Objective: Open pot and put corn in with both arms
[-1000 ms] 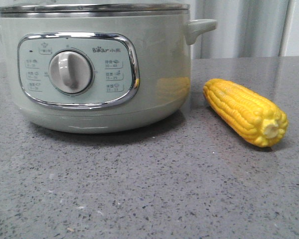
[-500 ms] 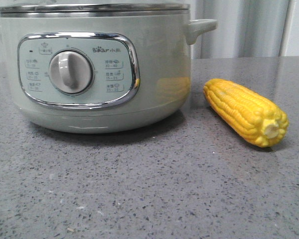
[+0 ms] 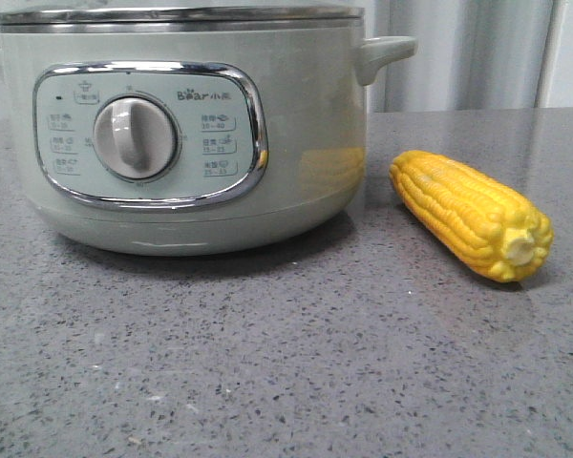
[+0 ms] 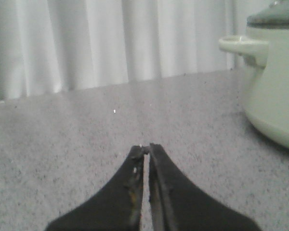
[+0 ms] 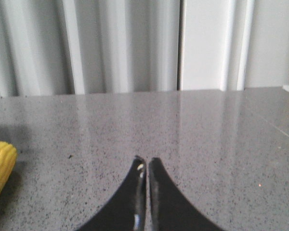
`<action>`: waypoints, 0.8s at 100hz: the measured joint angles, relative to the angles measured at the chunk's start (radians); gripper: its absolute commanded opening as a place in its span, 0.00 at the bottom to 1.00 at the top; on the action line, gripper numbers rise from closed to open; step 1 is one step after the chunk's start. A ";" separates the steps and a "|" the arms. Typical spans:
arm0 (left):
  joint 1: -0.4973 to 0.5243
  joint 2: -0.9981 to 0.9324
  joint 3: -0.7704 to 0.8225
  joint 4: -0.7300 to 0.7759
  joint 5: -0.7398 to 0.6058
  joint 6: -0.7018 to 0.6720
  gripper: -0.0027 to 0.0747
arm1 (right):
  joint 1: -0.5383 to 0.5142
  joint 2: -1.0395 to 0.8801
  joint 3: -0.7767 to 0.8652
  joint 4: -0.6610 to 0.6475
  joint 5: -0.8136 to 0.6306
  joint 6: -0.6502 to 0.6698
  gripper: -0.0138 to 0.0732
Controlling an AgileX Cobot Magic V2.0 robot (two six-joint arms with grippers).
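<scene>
The pale grey-green pot (image 3: 181, 134) fills the left of the front view, its lid on and its dial facing me. The yellow corn (image 3: 470, 213) lies on the counter to the pot's right, stub end toward the camera. No arm shows in the front view. In the left wrist view my left gripper (image 4: 145, 147) is shut and empty, with the pot (image 4: 274, 91) and one side handle off to one side. In the right wrist view my right gripper (image 5: 145, 160) is shut and empty too, and the corn (image 5: 1, 166) peeks in at the edge.
Everything rests on a grey speckled counter (image 3: 286, 363). Pale curtains (image 5: 111, 43) hang behind the counter's far edge.
</scene>
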 measured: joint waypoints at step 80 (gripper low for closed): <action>-0.003 0.191 -0.243 0.003 0.003 0.000 0.01 | 0.047 0.337 -0.294 0.016 0.297 0.023 0.07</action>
